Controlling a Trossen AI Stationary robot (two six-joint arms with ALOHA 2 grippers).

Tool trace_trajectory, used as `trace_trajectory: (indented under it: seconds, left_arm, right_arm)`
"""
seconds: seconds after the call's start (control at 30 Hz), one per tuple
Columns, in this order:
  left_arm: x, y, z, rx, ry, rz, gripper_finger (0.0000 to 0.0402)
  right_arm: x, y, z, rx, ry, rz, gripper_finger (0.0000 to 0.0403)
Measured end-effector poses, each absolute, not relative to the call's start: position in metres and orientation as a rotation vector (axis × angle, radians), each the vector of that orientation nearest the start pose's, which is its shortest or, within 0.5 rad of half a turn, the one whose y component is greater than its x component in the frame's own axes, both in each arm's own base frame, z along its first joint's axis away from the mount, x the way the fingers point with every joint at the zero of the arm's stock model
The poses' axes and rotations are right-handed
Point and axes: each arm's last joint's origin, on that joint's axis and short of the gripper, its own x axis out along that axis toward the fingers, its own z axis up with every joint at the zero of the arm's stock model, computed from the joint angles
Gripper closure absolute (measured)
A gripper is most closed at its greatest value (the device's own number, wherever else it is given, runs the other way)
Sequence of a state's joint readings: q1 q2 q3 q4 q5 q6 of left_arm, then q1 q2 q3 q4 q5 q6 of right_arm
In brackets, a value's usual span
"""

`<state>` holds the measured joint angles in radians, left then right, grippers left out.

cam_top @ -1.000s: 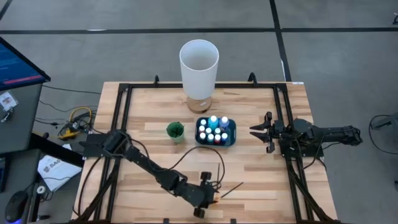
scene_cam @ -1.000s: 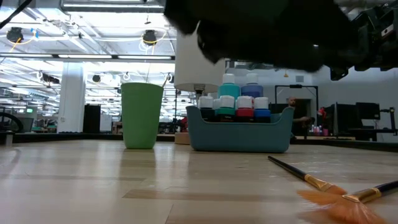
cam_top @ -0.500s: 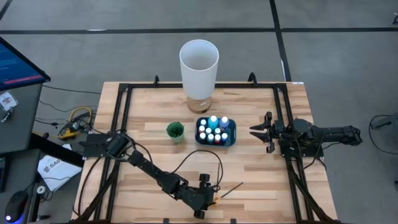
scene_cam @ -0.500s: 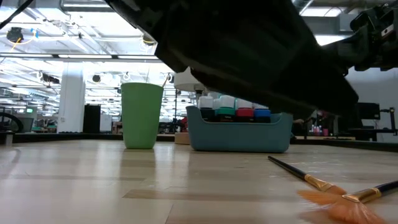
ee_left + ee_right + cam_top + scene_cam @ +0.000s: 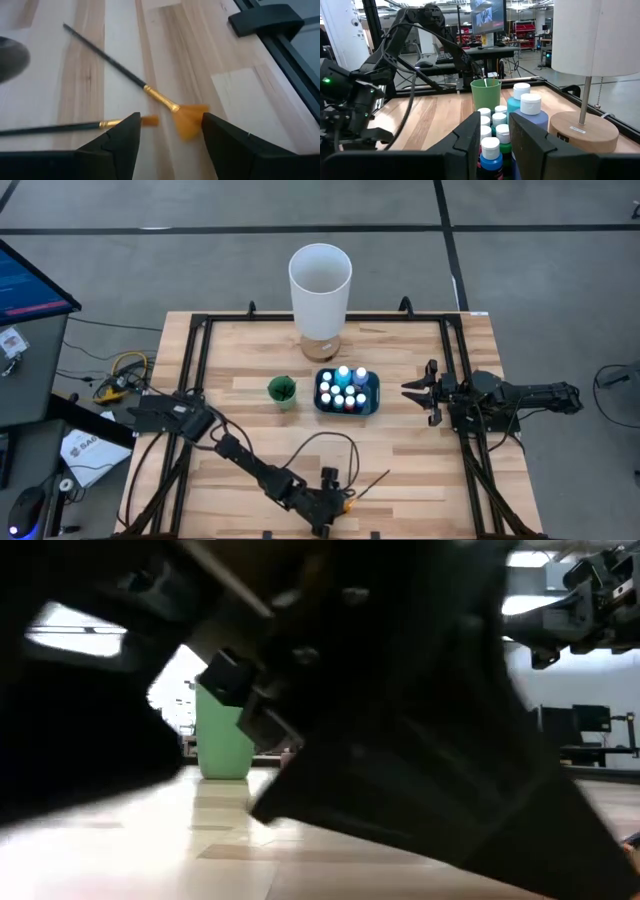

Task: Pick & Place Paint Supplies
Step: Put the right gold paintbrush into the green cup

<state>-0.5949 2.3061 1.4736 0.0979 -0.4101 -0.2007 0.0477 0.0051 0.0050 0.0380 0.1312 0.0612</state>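
Down low at the table's (image 5: 420, 360) near edge, left gripper (image 5: 169, 137), fingers half open, empty, poised right over two orange-tipped brushes (image 5: 150, 95) lying apart on the wood, tips near each other. Parked at the right side, right gripper (image 5: 492, 145), jaws partly closed. Mid-table, blue tray (image 5: 372, 392) packed with paint bottles (image 5: 530, 112), beside a green cup (image 5: 486, 93).
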Motion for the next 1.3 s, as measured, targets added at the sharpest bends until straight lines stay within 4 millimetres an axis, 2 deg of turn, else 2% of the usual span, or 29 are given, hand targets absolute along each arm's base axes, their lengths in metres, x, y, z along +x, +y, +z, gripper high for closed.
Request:
trace_trajectory:
  seconds: [0.17, 0.3, 0.67, 0.83, 0.97, 1.17, 1.3]
  left_arm:
    - [0.404, -0.259, 0.094, 0.176, 0.656, -0.083, 0.0202]
    - [0.404, -0.257, 0.093, 0.129, 0.682, -0.063, 0.0227]
    - [0.403, -0.254, 0.09, 0.068, 0.716, -0.038, 0.0392]
    - [0.402, -0.251, 0.097, -0.035, 0.738, -0.008, 0.04]
    - [0.396, -0.25, 0.106, -0.014, 0.758, 0.013, 0.0401]
    - [0.387, -0.249, 0.131, 0.008, 0.764, 0.042, 0.0401]
    - [0.38, -0.248, 0.136, 0.028, 0.811, 0.058, 0.0401]
  right_arm:
    - [0.097, 0.001, 0.168, 0.064, -0.04, -0.083, 0.0305]
    - [0.097, 0.001, 0.168, 0.065, -0.04, -0.082, 0.0305]
    - [0.098, 0.001, 0.168, 0.064, -0.039, -0.083, 0.0305]
    - [0.097, 0.001, 0.168, 0.065, -0.04, -0.083, 0.0305]
    - [0.097, 0.001, 0.169, 0.065, -0.041, -0.082, 0.0305]
    - [0.097, 0.001, 0.168, 0.064, -0.04, -0.082, 0.0305]
    - [0.097, 0.001, 0.168, 0.064, -0.04, -0.083, 0.0305]
